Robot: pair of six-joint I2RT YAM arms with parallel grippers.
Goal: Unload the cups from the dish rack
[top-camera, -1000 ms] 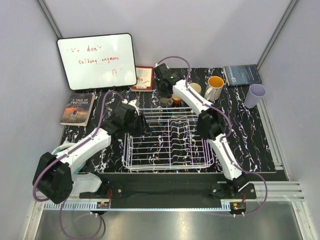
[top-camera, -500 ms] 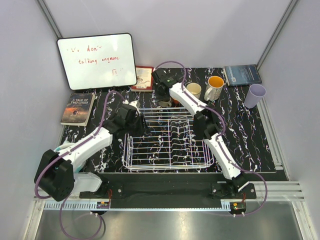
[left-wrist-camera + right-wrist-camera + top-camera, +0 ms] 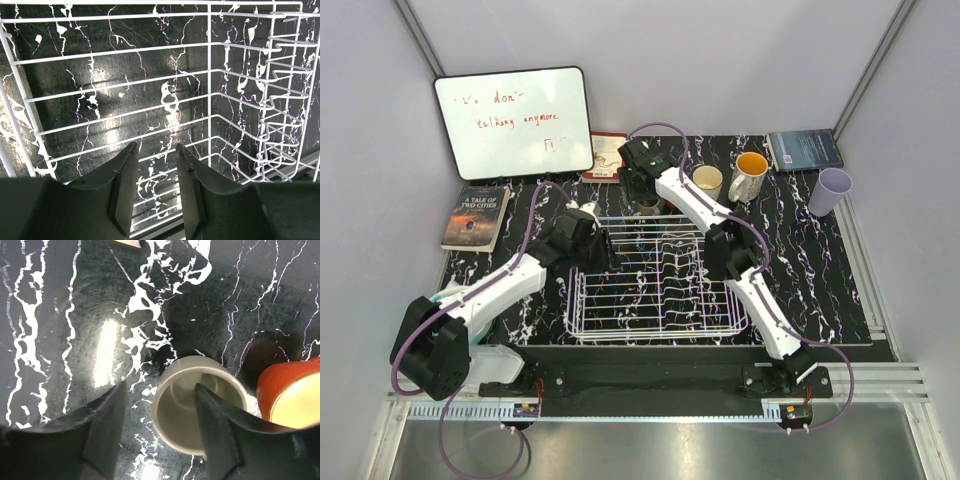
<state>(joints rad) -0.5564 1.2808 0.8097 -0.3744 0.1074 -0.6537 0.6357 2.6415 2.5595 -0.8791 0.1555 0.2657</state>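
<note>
Behind white wire dish rack: small grey-brown cup, orange cup just beside, cream mug near; tight passage. Over rack's far-left corner: left gripper. Right of rack: bare black marble tabletop, passable.

Glossy marbled table under a wire dish rack.

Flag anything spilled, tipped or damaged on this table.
Nothing stands out: the grey-brown cup stands upright beside the orange cup, the dish rack sits flat, and no spill shows.
</note>
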